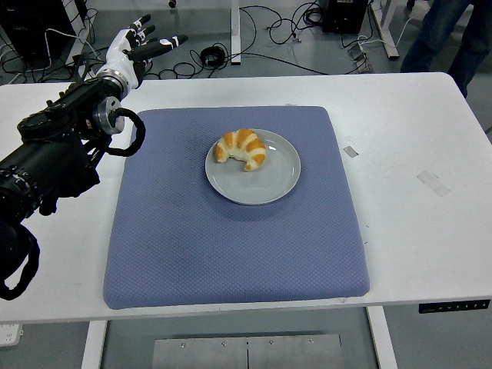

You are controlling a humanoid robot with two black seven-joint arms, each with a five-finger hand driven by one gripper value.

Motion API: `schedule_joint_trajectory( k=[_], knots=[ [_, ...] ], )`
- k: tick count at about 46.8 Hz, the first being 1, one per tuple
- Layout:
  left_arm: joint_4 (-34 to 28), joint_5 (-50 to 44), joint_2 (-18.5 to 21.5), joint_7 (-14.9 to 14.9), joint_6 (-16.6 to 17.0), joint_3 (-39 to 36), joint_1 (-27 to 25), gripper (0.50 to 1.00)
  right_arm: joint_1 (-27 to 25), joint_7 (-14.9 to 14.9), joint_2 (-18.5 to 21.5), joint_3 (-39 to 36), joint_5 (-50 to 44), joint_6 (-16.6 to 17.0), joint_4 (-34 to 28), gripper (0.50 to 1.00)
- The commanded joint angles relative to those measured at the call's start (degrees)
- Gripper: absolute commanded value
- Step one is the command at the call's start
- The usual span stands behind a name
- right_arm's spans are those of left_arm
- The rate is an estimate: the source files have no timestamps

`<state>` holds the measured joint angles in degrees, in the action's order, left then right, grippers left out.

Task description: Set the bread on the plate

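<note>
A golden croissant [241,148] lies on the upper left part of a grey round plate [273,181], which sits on the blue mat [231,238]. My left arm comes in from the left edge. Its white hand [138,48] is raised past the table's far left corner, fingers spread and holding nothing, well away from the plate. The right arm is out of view.
The white table [415,215] extends around the mat, with small tape pieces [434,182] on its right side. Cables [269,31] lie on the floor behind the table. A person's legs [453,34] stand at the top right.
</note>
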<state>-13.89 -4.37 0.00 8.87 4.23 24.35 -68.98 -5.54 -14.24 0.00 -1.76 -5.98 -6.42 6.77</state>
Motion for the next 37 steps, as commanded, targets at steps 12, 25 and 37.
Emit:
schedule_joint_trajectory(
  k=[12, 25, 37],
  knots=[
    [-0.35, -7.49, 0.0, -0.08, -1.33, 9.83, 3.58, 0.978, 0.0, 0.0, 0.0, 0.0, 0.0, 0.0, 0.0, 1.0],
    [-0.35, -8.82, 0.0, 0.09, -1.95, 9.75, 5.08, 0.98, 0.0, 0.0, 0.0, 0.0, 0.0, 0.0, 0.0, 1.0],
    [-0.35, -7.23, 0.0, 0.09, -1.86, 6.5, 4.73, 0.981, 0.0, 0.0, 0.0, 0.0, 0.0, 0.0, 0.0, 1.0]
  ],
)
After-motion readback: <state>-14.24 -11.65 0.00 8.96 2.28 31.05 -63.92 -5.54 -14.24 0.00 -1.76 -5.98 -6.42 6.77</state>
